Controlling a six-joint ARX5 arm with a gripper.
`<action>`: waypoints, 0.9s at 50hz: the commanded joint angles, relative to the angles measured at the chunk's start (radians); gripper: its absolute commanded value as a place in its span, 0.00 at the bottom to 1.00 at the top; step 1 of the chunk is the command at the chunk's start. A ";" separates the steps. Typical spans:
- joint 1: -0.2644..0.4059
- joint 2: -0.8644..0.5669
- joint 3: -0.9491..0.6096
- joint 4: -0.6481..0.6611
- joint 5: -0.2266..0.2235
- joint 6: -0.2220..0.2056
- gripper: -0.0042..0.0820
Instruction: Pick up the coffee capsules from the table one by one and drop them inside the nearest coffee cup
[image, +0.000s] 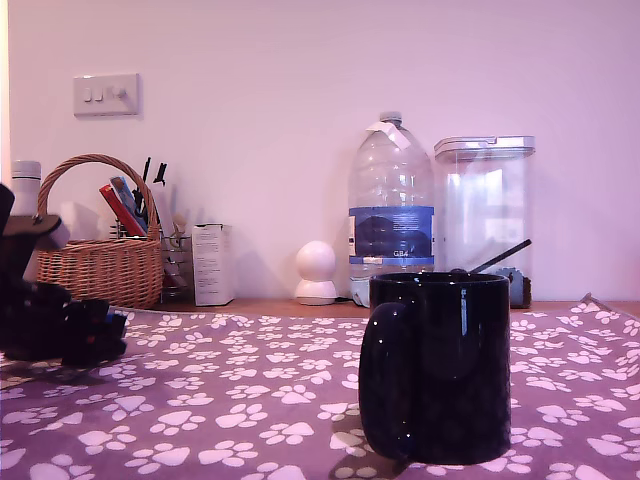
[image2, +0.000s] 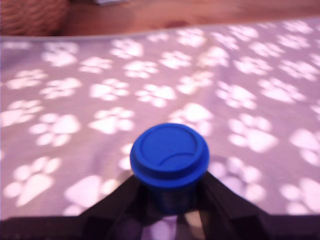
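Now tool (image2: 169, 200) gripping capsule (image2: 169, 156), mug (image: 440, 365) apart

A pale wall (image: 300, 70) fills the back under soft, even light, with a white switch plate (image: 106, 95) high toward the exterior view's left. Along its foot run a wicker basket (image: 98, 262), a small white carton (image: 212, 264), a round white camera (image: 316, 272), a big clear water bottle (image: 391, 205) and a clear lidded canister (image: 487, 210).

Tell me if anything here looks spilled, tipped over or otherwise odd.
Nothing stands out. The black mug stands upright on the paw-print cloth, and the blue capsule sits between the gripper fingers. No spill shows in either view.
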 joint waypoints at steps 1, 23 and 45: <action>0.000 -0.058 0.000 -0.026 0.030 0.027 0.17; -0.037 -0.269 0.000 -0.256 0.229 0.055 0.17; -0.213 -0.514 0.000 -0.538 0.245 0.077 0.17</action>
